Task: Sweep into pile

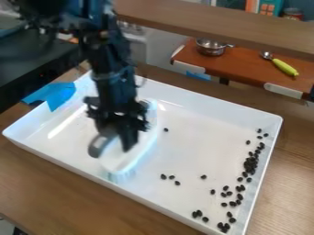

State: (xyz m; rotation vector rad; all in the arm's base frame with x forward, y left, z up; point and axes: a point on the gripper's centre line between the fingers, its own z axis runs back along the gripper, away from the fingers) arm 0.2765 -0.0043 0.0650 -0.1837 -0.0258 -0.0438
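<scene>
One brush (122,159), long axis crosswise in tray (55,161); gripper (120,140) clamped on handle (96,147).

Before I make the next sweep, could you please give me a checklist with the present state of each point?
1. Claw positioned at the brush: ok.
2. Grip firm enough for sweeping: cannot tell.
3. Visible dark pieces inside the tray: ok.
4. Pieces in one pile: not ok; a cluster lies by the right wall, others are scattered.
5. Stray near the brush gathered: not ok.
6. Blue tape at the tray's left corner holding firmly: cannot tell.
</scene>
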